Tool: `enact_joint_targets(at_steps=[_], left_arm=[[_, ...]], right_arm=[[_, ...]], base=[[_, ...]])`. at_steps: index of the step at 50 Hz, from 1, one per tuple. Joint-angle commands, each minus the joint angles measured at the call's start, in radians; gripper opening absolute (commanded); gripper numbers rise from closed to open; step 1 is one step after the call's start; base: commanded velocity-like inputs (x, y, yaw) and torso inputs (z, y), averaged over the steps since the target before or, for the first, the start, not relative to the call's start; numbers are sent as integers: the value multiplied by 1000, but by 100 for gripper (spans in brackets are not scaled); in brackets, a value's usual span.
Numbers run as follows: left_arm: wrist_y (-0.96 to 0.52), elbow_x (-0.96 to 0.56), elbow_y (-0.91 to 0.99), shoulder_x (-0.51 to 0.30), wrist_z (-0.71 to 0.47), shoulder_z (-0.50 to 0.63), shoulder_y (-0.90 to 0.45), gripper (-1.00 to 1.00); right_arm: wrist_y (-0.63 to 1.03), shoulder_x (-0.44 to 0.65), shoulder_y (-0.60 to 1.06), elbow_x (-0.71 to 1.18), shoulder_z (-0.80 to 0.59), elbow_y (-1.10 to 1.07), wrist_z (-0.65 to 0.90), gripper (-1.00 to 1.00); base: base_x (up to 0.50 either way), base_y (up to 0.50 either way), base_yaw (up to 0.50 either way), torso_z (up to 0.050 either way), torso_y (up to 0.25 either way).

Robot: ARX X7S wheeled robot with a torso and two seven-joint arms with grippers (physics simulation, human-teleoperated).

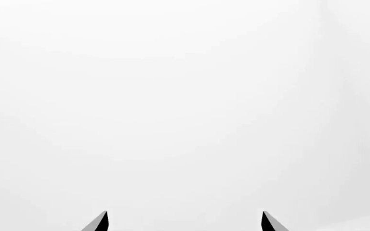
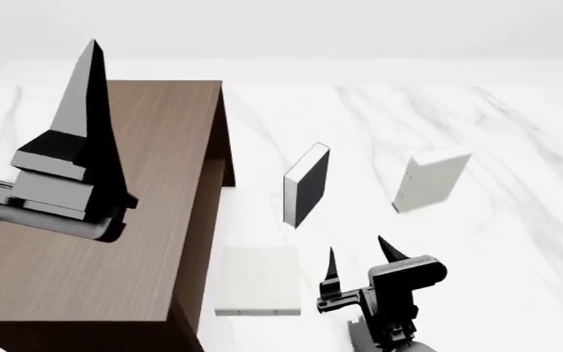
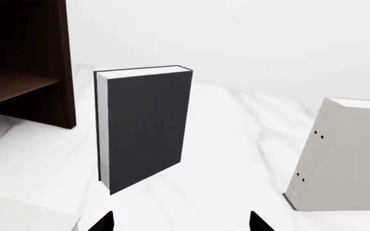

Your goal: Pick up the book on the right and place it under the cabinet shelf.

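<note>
The book [image 2: 432, 180] the task wants stands upright at the right of the head view, pale and plain, leaning slightly, well apart from the cabinet [image 2: 115, 220] that fills the left of that frame. In the right wrist view it sits at the right edge [image 3: 342, 159], with the black-covered book [image 3: 145, 126] upright in the centre and the cabinet shelf [image 3: 11, 86] at upper left, a dark gap beneath it where the book probably has to go. The right gripper [image 2: 357, 259] is low in the head view, fingers spread and holding nothing, facing the two standing books; it seems staged for a reach toward the right one. A second pale book [image 2: 257, 290] lies flat beside the cabinet's base. The left gripper [image 1: 185, 221] is raised clear, its tips apart and empty, likely parked out of the way
</note>
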Motion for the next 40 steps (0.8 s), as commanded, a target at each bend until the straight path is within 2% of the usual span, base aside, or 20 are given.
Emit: enact_joint_targets(at_steps=[1,19,30,40], left_arm=[[78,-46,-11,-45,-76,88,-68,100],[106,-75,-13,-64,-106,99,-93,100],[168,-112,-17,-107,-161,151,-146,100],[195,-127,-20,-132,-186,187,-180,100]], right_arm=[[10,13,3,-4,1,-34,9,100],[11,3,2,-10,4,-17,1,100],[-22,-79,7,2,18,171,-71,100],[-88,-192,10,17,41,433,-181,100]], base=[[0,0,0,0,-127],[0,0,0,0,-125],[0,0,0,0,-2],[0,0,0,0,0]])
